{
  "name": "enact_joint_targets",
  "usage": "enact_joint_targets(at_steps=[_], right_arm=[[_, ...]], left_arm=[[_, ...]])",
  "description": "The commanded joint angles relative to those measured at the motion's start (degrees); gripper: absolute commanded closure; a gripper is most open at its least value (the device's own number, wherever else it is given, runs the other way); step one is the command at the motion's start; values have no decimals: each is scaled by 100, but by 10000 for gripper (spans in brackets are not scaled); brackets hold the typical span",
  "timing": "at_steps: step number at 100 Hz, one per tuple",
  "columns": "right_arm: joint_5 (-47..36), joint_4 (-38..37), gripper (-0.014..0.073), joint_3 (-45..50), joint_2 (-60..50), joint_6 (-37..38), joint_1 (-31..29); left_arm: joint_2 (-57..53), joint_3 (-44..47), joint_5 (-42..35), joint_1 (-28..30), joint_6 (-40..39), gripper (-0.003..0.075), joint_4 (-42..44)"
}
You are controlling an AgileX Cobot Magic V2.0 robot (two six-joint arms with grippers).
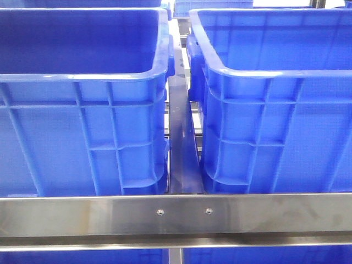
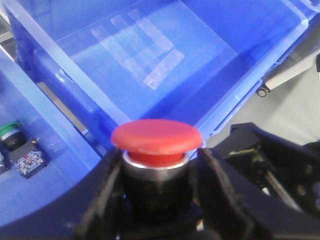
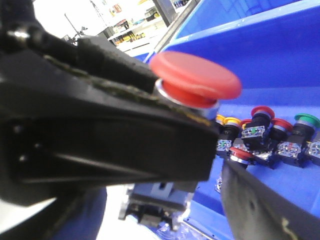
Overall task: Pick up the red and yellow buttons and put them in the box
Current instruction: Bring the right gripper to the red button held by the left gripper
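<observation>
Above a blue bin's rim, the left end effector pinches a red button.

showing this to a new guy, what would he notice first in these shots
Two big blue crates fill the front view, side by side behind a steel rail. Each wrist view shows the same red mushroom button clamped in the left gripper. Beyond the right one, a pile of red, yellow and green buttons lies in a crate.
</observation>
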Motion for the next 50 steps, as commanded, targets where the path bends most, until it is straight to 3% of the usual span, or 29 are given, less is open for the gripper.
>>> enact_joint_targets(at_steps=[1,20,50], right_arm=[[-504,-225,85,-230,-32,26,12],[-581,-315,131,-236,-17,26,12],[-598,-315,578,-236,-17,26,12]], left_arm=[[-165,-165,-402,-40,-41,739,-102],[-165,-165,-402,-40,-41,739,-102],[-165,-165,-402,-40,-41,739,-102]])
